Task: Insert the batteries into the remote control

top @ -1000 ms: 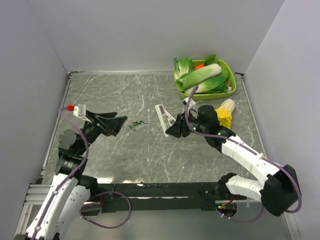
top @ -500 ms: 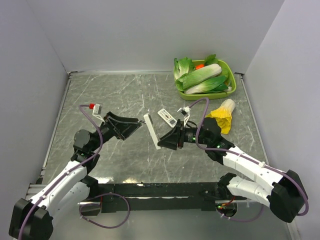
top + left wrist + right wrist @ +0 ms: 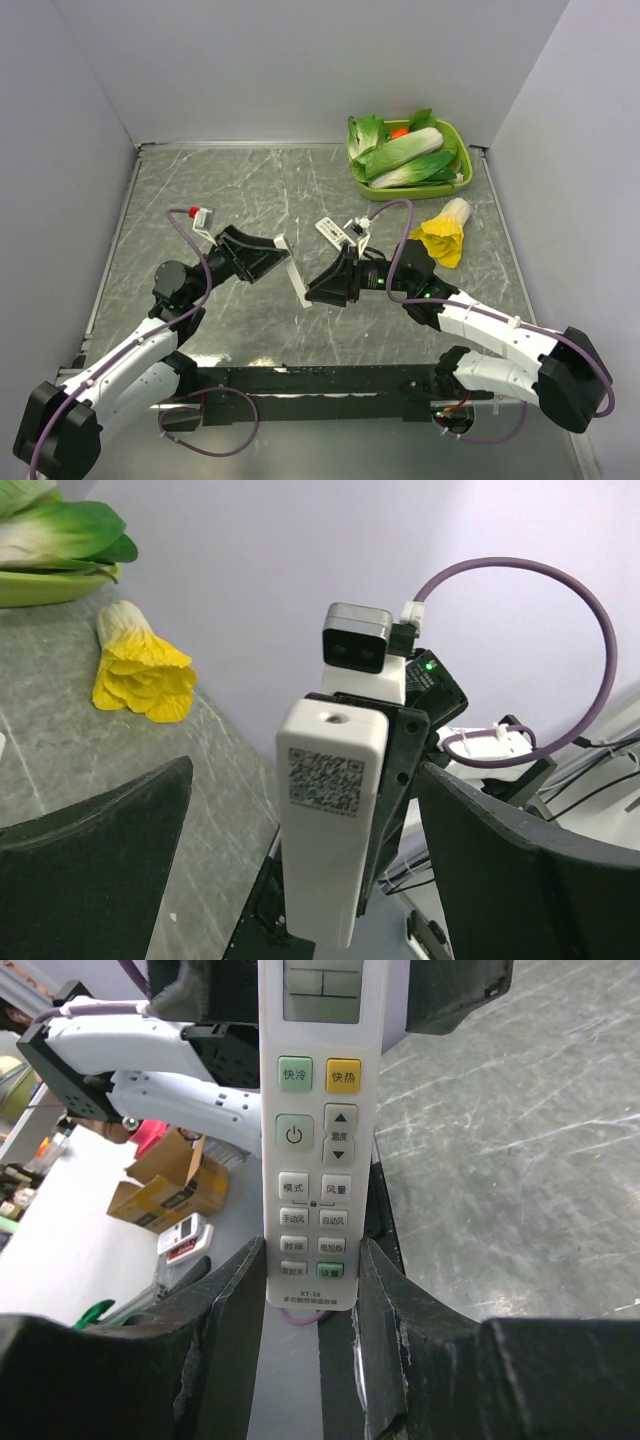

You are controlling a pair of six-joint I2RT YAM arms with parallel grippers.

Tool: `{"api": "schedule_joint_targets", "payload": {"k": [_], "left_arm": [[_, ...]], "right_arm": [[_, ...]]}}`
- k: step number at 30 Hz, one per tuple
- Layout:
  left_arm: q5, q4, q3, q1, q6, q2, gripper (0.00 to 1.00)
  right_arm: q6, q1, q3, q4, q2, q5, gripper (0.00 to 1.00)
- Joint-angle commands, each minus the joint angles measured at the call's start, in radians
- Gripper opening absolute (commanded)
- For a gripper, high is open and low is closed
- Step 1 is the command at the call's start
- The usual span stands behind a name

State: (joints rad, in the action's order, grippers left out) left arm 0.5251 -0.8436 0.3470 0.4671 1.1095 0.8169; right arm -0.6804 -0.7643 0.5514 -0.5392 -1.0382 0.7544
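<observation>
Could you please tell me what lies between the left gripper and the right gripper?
Only the white remote control, gripped at one end by the right gripper, its other end reaching the open left gripper. The top external view shows this.

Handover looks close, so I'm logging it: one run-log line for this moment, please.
right gripper: shut on remote control, held in air | left gripper: open, facing remote's back, not gripping | batteries: not visible

Remote control [image 3: 318,1130] — top cut off, right wrist view; other remote [image 3: 335,232] — buttons too small.
</observation>
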Motion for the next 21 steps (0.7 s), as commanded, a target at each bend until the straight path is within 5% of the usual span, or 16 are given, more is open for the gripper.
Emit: {"api": "schedule_joint_targets", "payload": {"k": [1, 10, 16, 19, 21], "left_arm": [[-0.014, -0.094, -0.006, 0.025, 0.035, 0.001, 0.97], [-0.005, -0.132, -0.020, 0.062, 0.058, 0.041, 0.69], [-0.039, -0.094, -0.003, 0.074, 0.044, 0.041, 0.34], [-0.089, 0.009, 0.017, 0.079, 0.012, 0.002, 0.13], [-0.137, 0.148, 0.040, 0.084, -0.019, -0.022, 0.04]], "right_arm": [[-0.013, -0.021, 0.027, -0.097, -0.022, 0.019, 0.02], [-0.038, -0.030, 0.022, -0.157, -0.057, 0.028, 0.02], [-0.025, -0.032, 0.016, -0.143, -0.054, 0.010, 0.04], [-0.001, -0.032, 0.008, -0.110, -0.034, -0.018, 0.15], [0.028, -0.032, 0.010, -0.071, -0.017, -0.041, 0.37]]}}
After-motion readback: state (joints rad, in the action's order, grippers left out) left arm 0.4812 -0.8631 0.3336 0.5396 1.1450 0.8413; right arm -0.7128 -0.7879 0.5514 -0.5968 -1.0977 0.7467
